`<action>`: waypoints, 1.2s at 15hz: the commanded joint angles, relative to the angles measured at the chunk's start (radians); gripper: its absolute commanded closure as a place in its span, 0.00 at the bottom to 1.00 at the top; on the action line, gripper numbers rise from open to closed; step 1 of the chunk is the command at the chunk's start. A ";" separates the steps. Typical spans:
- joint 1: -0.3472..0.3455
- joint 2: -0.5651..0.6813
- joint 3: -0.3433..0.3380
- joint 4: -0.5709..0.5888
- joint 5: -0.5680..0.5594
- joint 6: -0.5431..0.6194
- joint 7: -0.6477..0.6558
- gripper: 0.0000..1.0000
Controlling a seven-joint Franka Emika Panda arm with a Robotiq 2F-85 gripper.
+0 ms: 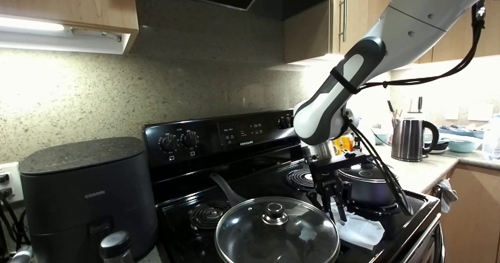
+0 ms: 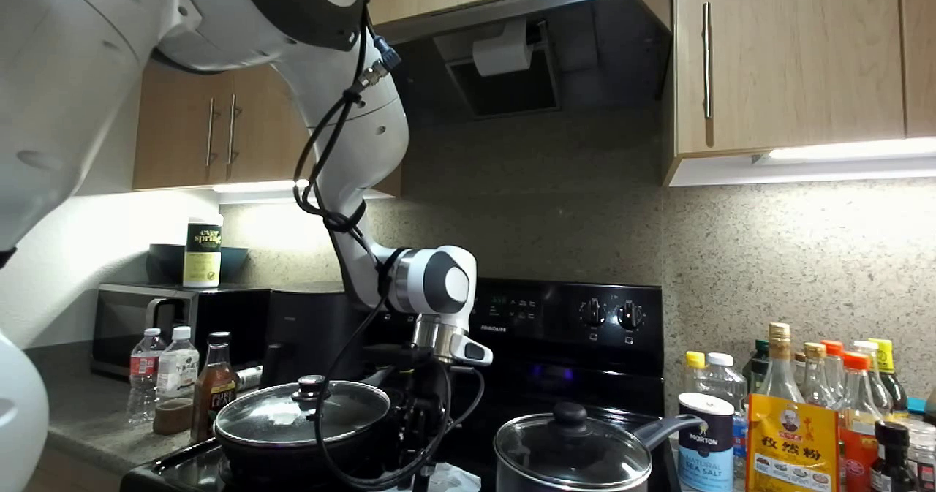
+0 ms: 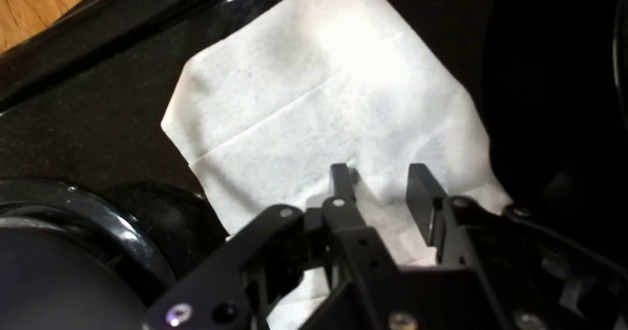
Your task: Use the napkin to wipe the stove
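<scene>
Pointing the end effector (image 3: 379, 179) down at the white napkin (image 3: 294, 114) on the stove (image 1: 265, 185), with fingers (image 3: 421, 197) spread apart and napkin showing under and between them.

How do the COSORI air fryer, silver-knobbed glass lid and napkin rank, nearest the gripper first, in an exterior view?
1. Napkin: under the gripper.
2. Silver-knobbed glass lid: left in view.
3. COSORI air fryer: farther left, beyond the lid.
</scene>
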 commanded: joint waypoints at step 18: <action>-0.009 0.099 -0.018 0.072 0.044 -0.006 -0.029 0.54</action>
